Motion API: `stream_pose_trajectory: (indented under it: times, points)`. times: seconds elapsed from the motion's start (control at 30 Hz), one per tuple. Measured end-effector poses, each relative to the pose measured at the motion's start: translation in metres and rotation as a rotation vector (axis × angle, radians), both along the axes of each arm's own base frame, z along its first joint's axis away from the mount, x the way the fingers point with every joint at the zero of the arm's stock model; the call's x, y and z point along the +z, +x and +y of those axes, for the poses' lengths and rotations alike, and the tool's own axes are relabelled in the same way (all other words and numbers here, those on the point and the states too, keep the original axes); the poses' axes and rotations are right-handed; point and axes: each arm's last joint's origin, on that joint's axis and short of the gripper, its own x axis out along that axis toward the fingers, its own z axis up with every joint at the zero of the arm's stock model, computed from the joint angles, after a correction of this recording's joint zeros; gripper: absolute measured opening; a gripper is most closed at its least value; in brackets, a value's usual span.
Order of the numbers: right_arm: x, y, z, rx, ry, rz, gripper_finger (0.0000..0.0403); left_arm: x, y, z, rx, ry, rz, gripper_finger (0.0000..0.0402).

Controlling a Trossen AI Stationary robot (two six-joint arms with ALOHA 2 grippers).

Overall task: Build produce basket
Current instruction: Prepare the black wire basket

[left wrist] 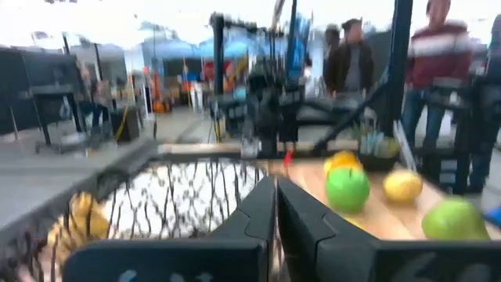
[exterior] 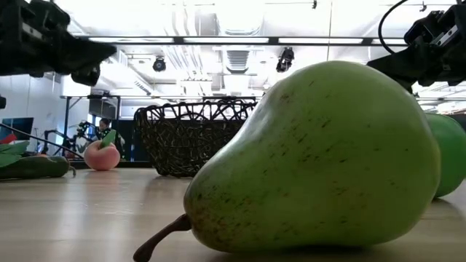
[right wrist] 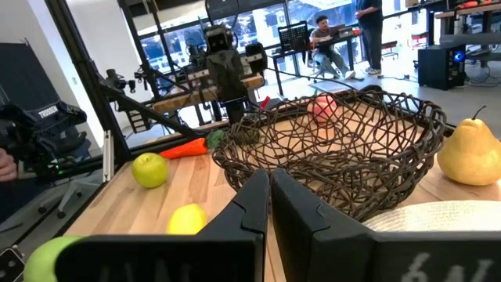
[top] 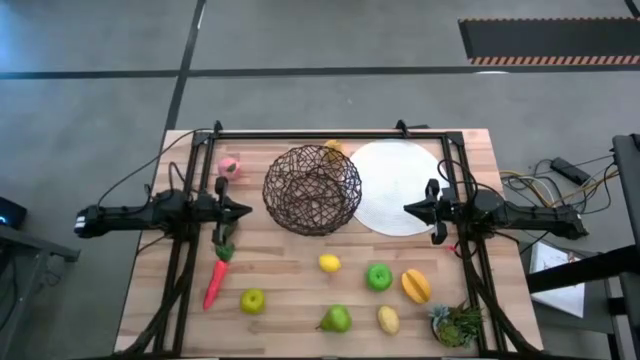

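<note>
High view, basket: one dark wire basket stands at the middle of the table, touching the edge of one white plate on its right side; it looks empty.
High view, produce count: nine pieces lie outside the basket. One pink peach and one dark green pepper near the left arm; one red carrot piece just below the pepper; two green apples; one green pear; two yellow lemons; one orange piece.
High view, other: a tenth, yellow fruit shows behind the basket's far rim; one leafy tuft sits at the near right corner.
High view, arms: the left gripper hovers just left of the basket, the right gripper over the plate.
Low view: the pear fills the foreground, one apple just behind it; the basket and peach stand farther back.
Left wrist view: the left gripper has its fingers pressed together, holding nothing, pointing over the basket.
Right wrist view: the right gripper is likewise closed and empty; the basket lies just ahead, the peach seen through its wires, and a yellow pear-shaped fruit beside it.
</note>
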Motion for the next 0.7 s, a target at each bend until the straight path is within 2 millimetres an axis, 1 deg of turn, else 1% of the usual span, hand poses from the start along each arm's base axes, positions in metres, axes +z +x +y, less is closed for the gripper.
stream_pose_trajectory:
  times: [0.13,0.2,0.3,0.4,0.5,0.6,0.7]
  points:
    - [0.000,0.000,0.000,0.000,0.000,0.000,0.0009,0.016,-0.002,0.001,0.021,0.003,-0.169,0.0000]
    - [0.000,0.000,0.000,-0.001,0.000,-0.001,0.0009,0.022,-0.002,0.001,0.024,0.001,-0.211,0.0000]
    - [0.000,0.000,0.000,-0.001,0.000,0.000,0.0009,0.021,0.005,0.001,0.018,-0.035,-0.127,0.0000]
    - [0.000,0.000,0.000,0.000,0.000,0.000,0.0009,0.030,0.016,0.001,0.018,-0.101,-0.069,0.0000]
    - [0.000,0.000,0.000,0.000,0.000,-0.001,0.0009,0.042,0.028,0.002,0.021,-0.103,-0.011,0.0000]
    - [0.000,0.000,0.000,0.000,0.000,0.000,0.0009,0.056,0.046,0.002,0.024,-0.102,0.040,0.0003]
    - [0.000,0.000,0.000,-0.001,0.000,0.000,0.0009,0.068,0.065,0.003,0.029,-0.101,0.104,0.0018]
